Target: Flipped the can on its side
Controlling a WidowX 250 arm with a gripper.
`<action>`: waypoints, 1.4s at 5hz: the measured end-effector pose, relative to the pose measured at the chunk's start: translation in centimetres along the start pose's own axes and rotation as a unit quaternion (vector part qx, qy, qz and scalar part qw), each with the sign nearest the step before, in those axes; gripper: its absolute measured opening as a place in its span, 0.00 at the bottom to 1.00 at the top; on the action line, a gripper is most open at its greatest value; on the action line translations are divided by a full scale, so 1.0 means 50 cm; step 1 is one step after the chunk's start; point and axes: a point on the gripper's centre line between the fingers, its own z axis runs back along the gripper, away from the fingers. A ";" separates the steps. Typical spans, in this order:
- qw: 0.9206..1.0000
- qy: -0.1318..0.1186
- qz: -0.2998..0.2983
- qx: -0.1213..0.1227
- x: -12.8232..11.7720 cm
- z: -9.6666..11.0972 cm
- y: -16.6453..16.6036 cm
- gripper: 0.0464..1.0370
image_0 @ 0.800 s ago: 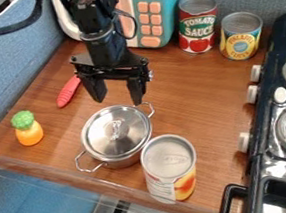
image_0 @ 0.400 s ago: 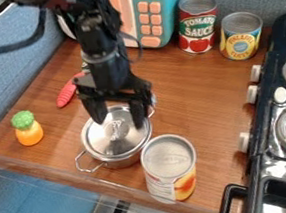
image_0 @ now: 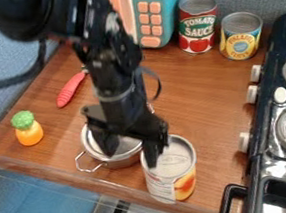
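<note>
We have the peach-label can [image_0: 172, 175] upright at the counter's [image_0: 201, 120] near edge, right beside the steel pot [image_0: 123, 158]. Long axis vertical, flat metal end facing up. Gripper [image_0: 130, 159] fingers apart, one over the pot, one at the can's pot-side rim; we can't tell if it's touching.

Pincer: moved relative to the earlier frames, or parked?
Yes, moved. Against the microwave, the pincer has gone away from it, toward the counter's near edge, from the pot's far side to between pot and nearest can.
</note>
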 end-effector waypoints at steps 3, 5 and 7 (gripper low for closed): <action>0.995 0.062 -0.068 -0.036 -0.049 -0.073 -0.095 0.96; 0.997 0.045 -0.030 -0.050 -0.017 -0.059 -0.073 0.96; 0.999 0.018 -0.011 -0.037 0.025 -0.013 -0.053 0.96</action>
